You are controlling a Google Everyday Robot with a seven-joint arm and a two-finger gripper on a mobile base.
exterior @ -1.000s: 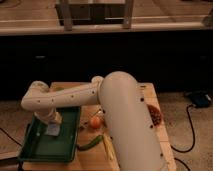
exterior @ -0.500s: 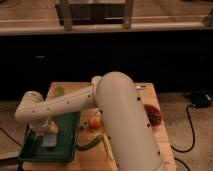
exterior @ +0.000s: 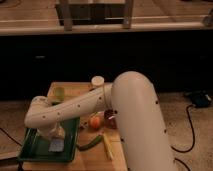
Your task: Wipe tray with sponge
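Note:
The dark green tray lies at the lower left, on the wooden table's front left corner. The pale blue-grey sponge rests flat on the tray floor, near its middle right. My gripper points down from the white arm's end directly over the sponge and is shut on its top, pressing it onto the tray. The arm's wide white body reaches in from the right and hides the table's right half.
On the wooden table lie a green cucumber-like vegetable, a yellow piece, an orange fruit and a red item. A small green cup and a white cup stand at the back. A cable runs on the floor at right.
My gripper has slid the sponge across the tray, first toward the front edge, then a little to the right. The arm's elbow swung with it.

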